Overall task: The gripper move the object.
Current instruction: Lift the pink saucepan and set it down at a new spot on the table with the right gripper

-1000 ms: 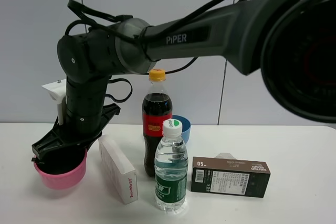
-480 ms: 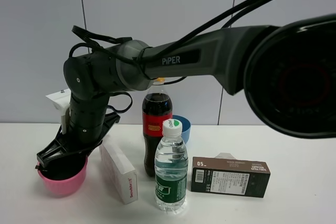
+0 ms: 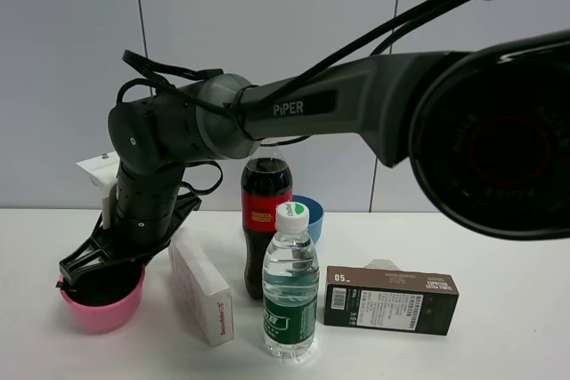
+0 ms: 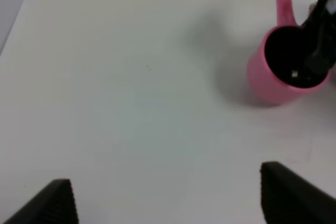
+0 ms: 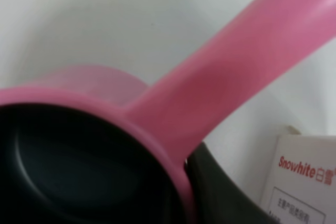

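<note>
The pink scoop cup (image 3: 102, 307) sits low at the table's front left, its dark inside facing up. My right gripper (image 3: 93, 266) reaches across from the right and is shut on the cup's rim, one finger inside it. The right wrist view shows the cup's rim and straight handle (image 5: 236, 77) close up, with a black finger (image 5: 220, 195) against the wall. In the left wrist view the cup (image 4: 273, 85) stands apart, with the other arm's black finger (image 4: 317, 45) in it. My left gripper (image 4: 173, 203) is open and empty over bare table.
A white Snowhite box (image 3: 200, 287) stands just right of the cup. Further right are a cola bottle (image 3: 265, 220), a water bottle (image 3: 290, 287), a blue bowl (image 3: 312, 215) behind them and a dark carton (image 3: 390, 300). The white table (image 3: 508, 255) meets a grey wall behind.
My right arm has come down a little with the pink cup in its grip, and the cup is now lower, at the table surface.
</note>
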